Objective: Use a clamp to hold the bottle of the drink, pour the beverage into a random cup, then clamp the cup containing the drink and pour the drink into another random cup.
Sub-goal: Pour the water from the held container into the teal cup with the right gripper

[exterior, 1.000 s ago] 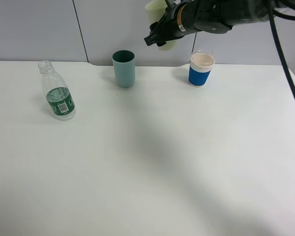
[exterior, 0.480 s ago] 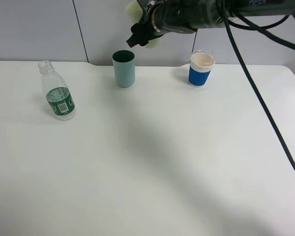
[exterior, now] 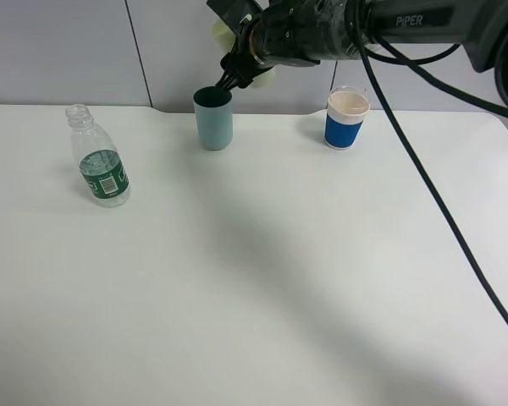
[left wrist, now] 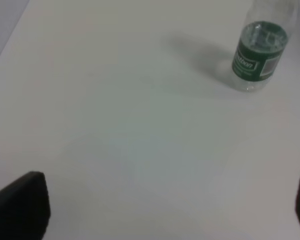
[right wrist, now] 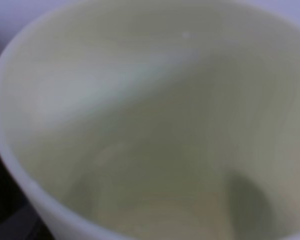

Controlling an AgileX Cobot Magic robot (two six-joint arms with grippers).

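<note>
While the right gripper (exterior: 235,71) clamps the pale yellow cup (right wrist: 140,130) at its wall, tipped just above the teal cup (exterior: 212,118), it looks light, stiff, slick; left gripper (left wrist: 162,210) gapes empty.

Black right arm (exterior: 339,25), white PIPER lettering (exterior: 423,19), black cable (exterior: 457,237) (left pincer (left wrist: 162,202): matte black).
</note>
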